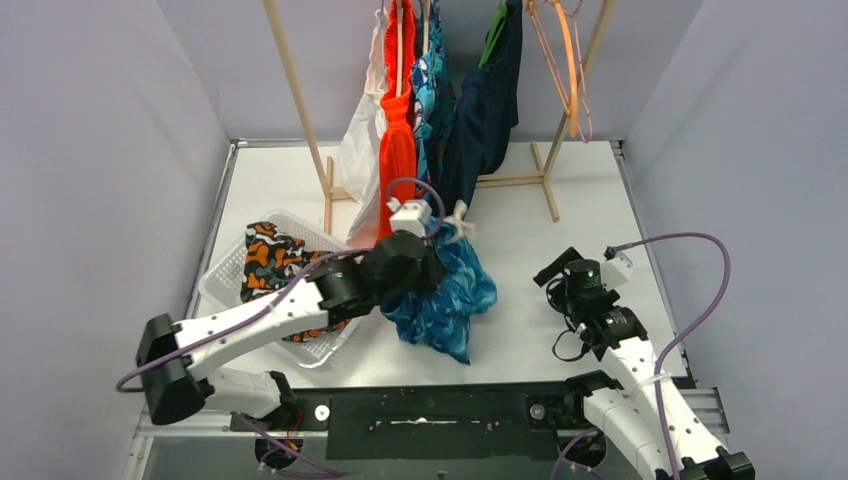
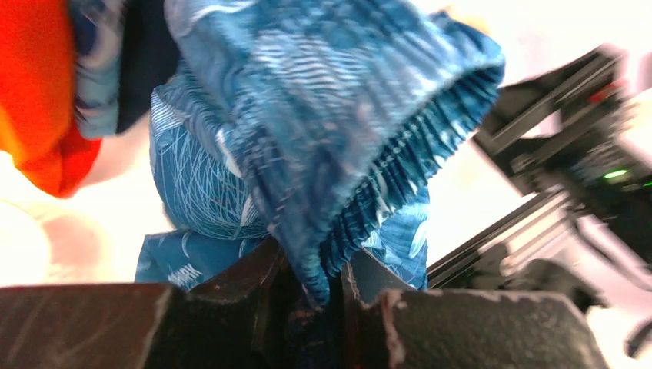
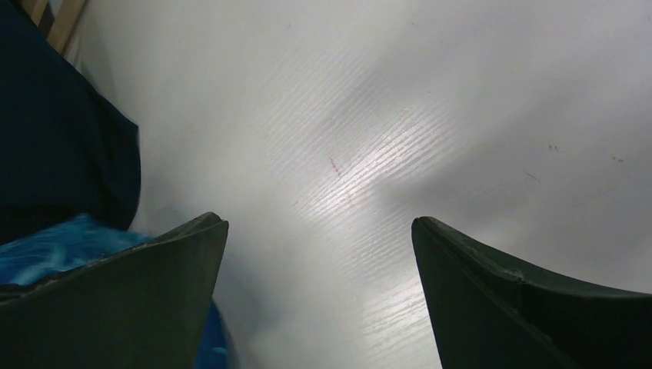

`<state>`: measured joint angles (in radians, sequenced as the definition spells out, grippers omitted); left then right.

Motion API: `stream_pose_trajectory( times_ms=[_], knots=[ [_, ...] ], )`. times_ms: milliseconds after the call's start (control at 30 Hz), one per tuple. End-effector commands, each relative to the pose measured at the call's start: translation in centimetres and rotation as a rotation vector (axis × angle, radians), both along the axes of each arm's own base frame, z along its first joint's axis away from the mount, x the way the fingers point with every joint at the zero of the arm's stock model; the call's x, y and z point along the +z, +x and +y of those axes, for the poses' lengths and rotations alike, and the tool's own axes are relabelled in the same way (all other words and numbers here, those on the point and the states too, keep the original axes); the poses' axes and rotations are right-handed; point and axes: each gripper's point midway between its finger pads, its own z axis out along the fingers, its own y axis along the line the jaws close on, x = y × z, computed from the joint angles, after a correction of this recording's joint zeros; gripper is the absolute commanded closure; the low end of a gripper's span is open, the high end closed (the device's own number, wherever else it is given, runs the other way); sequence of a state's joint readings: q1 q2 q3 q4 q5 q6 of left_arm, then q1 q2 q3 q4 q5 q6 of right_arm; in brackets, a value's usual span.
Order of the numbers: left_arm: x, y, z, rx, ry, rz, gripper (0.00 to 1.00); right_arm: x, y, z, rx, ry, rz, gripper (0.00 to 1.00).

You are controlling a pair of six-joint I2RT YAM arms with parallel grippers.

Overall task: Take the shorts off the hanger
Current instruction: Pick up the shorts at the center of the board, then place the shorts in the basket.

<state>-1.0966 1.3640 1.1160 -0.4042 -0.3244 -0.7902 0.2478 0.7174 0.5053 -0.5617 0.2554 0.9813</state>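
Left gripper was clamped narrow on the blue patterned shorts. In the left wrist view, the gathered waistband was pinched between its fingers, and the rest of the fabric bunched up in front of them. Most of the shorts hung above the table just below and right of that gripper.

Bright orange shorts hung on the wooden rack just beyond the left gripper, with navy shorts beyond and to its right. A white basket sat left of it, behind the forearm, with camouflage shorts inside.

Right gripper was spread wide and held nothing, low over bare table, well right of the blue shorts. Right wrist view: blue fabric sat at the outer side of its left finger, not between the fingers.
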Motion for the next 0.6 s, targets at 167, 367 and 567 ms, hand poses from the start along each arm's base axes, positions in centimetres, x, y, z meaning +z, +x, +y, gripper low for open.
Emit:
stream_pose_trajectory(
  times_ms=[167,367,567],
  knots=[
    [7.5,0.8,5.5,0.097,-0.137,-0.097,1.00,0.1,1.1,-0.2,-0.036,0.021,-0.047,0.05],
    [11.0,0.5,13.4,0.348,-0.088,-0.141,1.00,0.1,1.2,-0.1,-0.037,0.032,-0.049,0.05],
    [11.9,-0.4,20.9,0.582,-0.032,-0.176,1.00,-0.1,1.8,0.5,-0.018,0.050,-0.043,0.05]
  ],
)
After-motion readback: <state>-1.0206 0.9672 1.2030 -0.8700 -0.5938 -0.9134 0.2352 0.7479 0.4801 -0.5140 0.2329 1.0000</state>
